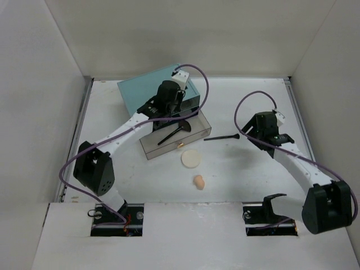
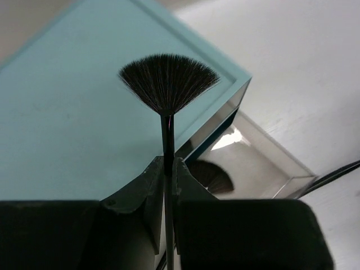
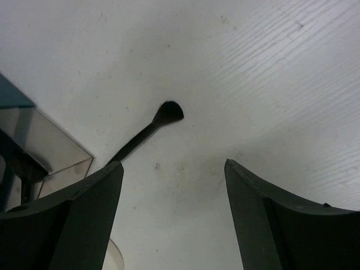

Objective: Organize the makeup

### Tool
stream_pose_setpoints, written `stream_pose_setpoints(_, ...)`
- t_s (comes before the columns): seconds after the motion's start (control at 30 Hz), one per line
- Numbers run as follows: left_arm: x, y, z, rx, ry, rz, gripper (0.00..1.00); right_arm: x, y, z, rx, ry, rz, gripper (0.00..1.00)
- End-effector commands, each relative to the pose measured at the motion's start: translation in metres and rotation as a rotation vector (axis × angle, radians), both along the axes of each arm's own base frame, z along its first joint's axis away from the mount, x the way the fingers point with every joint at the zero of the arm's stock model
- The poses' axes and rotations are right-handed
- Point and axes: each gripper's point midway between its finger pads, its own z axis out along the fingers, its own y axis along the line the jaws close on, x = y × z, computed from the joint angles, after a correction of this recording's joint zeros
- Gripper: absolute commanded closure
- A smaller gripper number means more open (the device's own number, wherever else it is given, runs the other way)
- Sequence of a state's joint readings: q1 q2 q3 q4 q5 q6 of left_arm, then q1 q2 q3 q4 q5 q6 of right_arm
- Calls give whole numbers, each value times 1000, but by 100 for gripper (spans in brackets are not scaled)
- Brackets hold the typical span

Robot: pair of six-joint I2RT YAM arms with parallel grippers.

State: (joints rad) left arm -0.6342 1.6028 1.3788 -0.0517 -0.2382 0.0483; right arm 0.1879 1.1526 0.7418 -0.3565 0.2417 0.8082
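Firmly pinched by its thin black handle between the fingers of the left claw (image 2: pixel 167 164), the fan brush (image 2: pixel 168 84) points straight out past the fingertips. Its bristles are spread over the lid of the teal box (image 2: pixel 73 112). The lid's raised rim runs just beyond the bristles and down their right side. There the box drops off to its pulled-out clear drawer (image 2: pixel 264 163), below and to the right of the claw. A second fan brush (image 1: pixel 174 134) lies slanted inside that drawer.

The right claw (image 3: pixel 174 166) hangs with its fingers spread wide and nothing between them, above the white table (image 3: pixel 270 67). A small-headed brush (image 3: pixel 167 112) lies flat ahead of it, its handle running back toward the finger on the left of the wrist view. The drawer's corner sits out beyond that same finger.

From above, a cream puff (image 1: pixel 191 158) and a peach sponge (image 1: pixel 199 181) lie on the table near the drawer's front, between the two arms. White walls (image 1: pixel 56 56) close the table in on three sides.
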Motion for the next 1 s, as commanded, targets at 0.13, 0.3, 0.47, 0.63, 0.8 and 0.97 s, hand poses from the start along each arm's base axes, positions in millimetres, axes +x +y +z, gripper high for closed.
stream_pose_setpoints(0.13,-14,-13,-61,47,123,-141,95,30,21,14,38,-1,-41,22)
stream_pose_setpoints(0.3,-26,-14,-83,56,181,-196,93,36,26,7,64,21,-80,22)
stream_pose_setpoints(0.47,-31,-12,-102,83,220,-215,66,39,39,-5,119,62,-112,22)
stream_pose_setpoints(0.63,-30,-11,-81,53,177,-211,29,45,59,-20,138,123,-123,24)
stream_pose_setpoints(0.8,-42,-15,-32,-14,82,-228,0,54,65,-35,150,166,-153,31)
stream_pose_setpoints(0.97,-68,-11,14,-125,2,-220,0,58,70,-57,148,223,-171,33)
